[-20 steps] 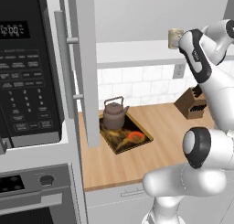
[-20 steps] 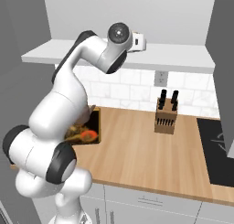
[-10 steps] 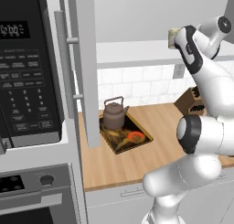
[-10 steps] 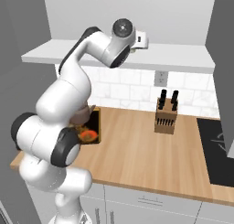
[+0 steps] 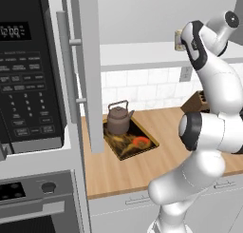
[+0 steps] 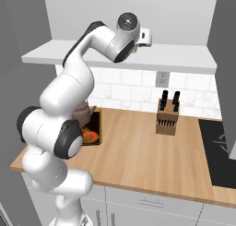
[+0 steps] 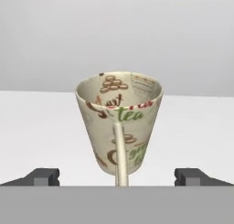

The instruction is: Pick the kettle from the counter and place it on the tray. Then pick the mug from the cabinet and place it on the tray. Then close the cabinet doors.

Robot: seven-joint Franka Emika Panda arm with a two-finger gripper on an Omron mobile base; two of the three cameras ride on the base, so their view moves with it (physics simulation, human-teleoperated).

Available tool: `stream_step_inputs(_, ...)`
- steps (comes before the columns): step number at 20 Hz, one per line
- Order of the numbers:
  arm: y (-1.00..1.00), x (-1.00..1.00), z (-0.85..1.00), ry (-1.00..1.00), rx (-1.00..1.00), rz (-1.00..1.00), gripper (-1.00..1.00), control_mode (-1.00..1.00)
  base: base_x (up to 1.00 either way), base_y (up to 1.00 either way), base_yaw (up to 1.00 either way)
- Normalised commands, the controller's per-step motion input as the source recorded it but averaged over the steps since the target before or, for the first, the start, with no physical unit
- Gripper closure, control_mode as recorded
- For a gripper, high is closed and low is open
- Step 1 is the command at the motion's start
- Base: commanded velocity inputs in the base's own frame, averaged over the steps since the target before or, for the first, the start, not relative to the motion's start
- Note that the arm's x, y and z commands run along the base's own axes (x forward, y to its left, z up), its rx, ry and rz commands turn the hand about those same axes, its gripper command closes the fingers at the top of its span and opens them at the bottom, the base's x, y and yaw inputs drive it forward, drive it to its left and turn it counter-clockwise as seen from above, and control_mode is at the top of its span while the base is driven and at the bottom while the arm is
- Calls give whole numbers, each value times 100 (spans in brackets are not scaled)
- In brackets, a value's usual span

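Claw spread wide, fingertips either side of cream printed ceramic mug on pale cabinet shelf, not touching; squat brownish-grey metal kettle sits on dark rectangular tray

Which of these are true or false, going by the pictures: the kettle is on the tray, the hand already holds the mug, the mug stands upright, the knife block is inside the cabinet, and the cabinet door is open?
1. The kettle sits on the tray. True.
2. The hand is shut on the mug. False: its fingers stand wide apart, one on each side of the mug, not touching it.
3. The mug stands upright on the cabinet shelf. True, with its handle turned toward the hand.
4. The knife block is inside the cabinet. False: it stands on the counter.
5. The cabinet door is open. True.
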Motion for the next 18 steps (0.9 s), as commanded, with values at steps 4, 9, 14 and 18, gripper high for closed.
stream_step_inputs(4, -3, 14, -1, 0, 0, 2, -100, -100, 0, 0, 0)
stream_step_inputs(9, -1, 13, -2, 0, 0, 2, -100, -100, 0, 0, 0)
stream_step_inputs(14, -2, 2, 0, 0, 0, 1, -100, -100, 0, 0, 0)
stream_step_inputs(18, 0, 0, -8, 0, 0, 1, 100, -100, 0, 0, 0)
